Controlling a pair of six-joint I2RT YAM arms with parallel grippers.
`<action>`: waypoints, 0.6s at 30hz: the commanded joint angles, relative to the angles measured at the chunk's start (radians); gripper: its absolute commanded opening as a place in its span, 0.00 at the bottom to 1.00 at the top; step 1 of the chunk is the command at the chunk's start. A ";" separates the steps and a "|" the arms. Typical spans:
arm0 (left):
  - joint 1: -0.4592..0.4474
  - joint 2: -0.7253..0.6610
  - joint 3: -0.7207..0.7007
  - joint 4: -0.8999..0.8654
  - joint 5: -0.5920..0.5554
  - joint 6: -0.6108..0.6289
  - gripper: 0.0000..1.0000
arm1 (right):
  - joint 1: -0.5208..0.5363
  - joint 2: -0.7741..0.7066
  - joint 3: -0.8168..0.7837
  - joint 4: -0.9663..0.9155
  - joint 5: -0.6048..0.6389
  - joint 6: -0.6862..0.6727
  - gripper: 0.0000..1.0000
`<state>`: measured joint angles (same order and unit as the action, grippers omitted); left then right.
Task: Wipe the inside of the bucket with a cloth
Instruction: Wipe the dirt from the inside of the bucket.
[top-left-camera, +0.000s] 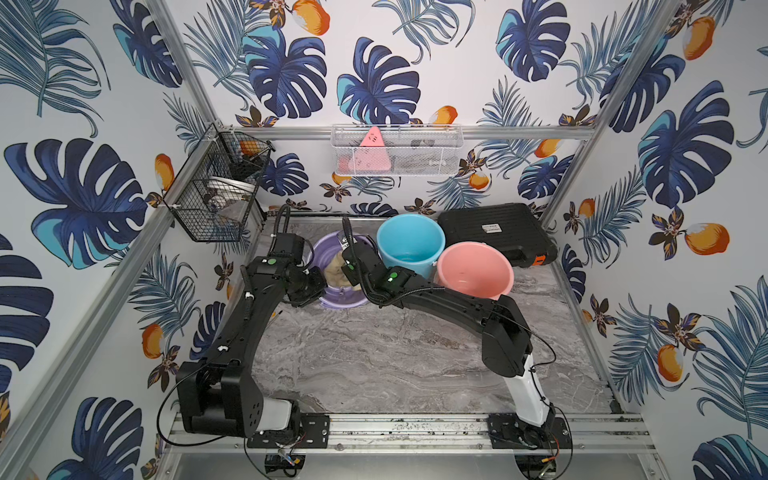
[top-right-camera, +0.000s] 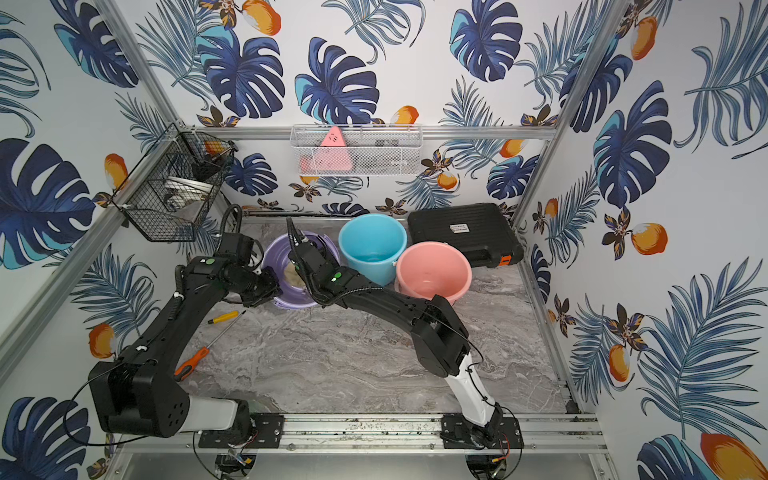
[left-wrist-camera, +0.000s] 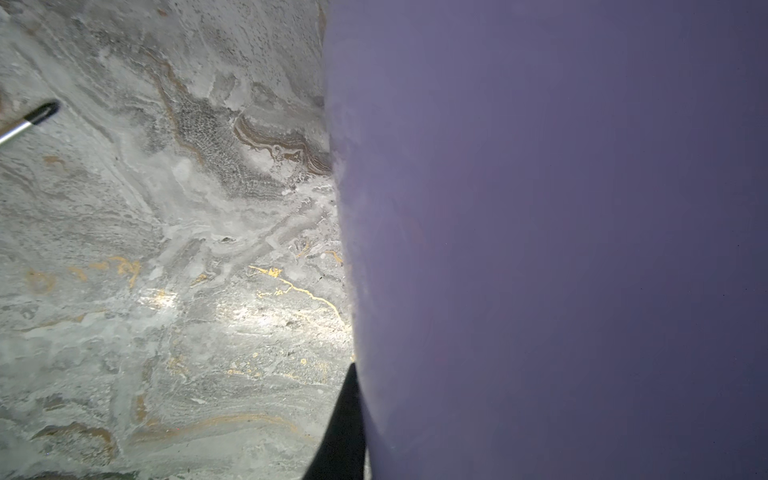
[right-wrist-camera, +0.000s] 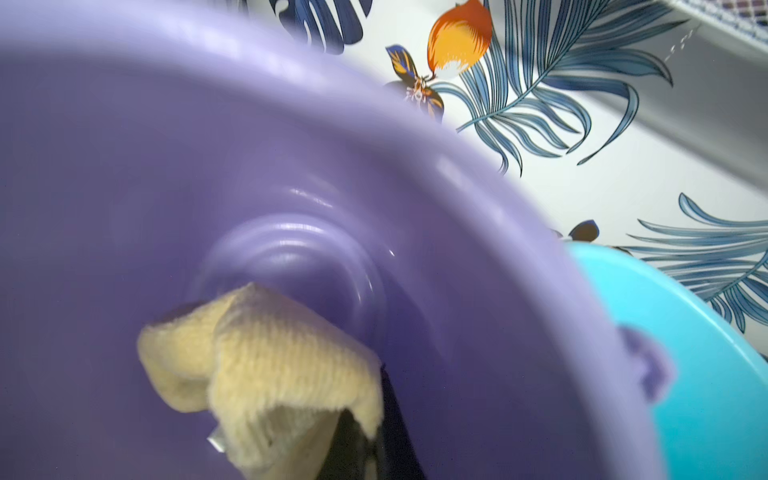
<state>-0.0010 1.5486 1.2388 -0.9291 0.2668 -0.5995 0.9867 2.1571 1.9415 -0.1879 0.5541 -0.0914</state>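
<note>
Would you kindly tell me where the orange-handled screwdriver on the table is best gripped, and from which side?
Probably the orange handle, from straight above, pinched across its width. The screwdriver lies flat on the table, so no side gives a way under. The handle is its thickest part, and the shaft is thin.

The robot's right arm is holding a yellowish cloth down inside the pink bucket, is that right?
Not quite: the bucket is wrong. The right gripper holds the yellowish cloth down inside the purple bucket, as the right wrist view shows. In both top views the pink bucket has no cloth in it.
</note>
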 joint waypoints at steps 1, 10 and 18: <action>0.000 0.021 0.008 0.037 0.026 0.039 0.00 | -0.005 0.027 0.071 0.061 -0.069 -0.041 0.00; -0.001 0.031 0.005 0.040 -0.002 0.036 0.00 | -0.009 0.199 0.351 0.037 0.081 -0.134 0.00; -0.001 -0.051 0.014 0.045 -0.225 -0.030 0.00 | -0.041 0.130 0.217 0.166 0.302 -0.240 0.00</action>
<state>-0.0013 1.5146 1.2442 -0.8539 0.1619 -0.6018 0.9623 2.3215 2.1750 -0.1318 0.6956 -0.2790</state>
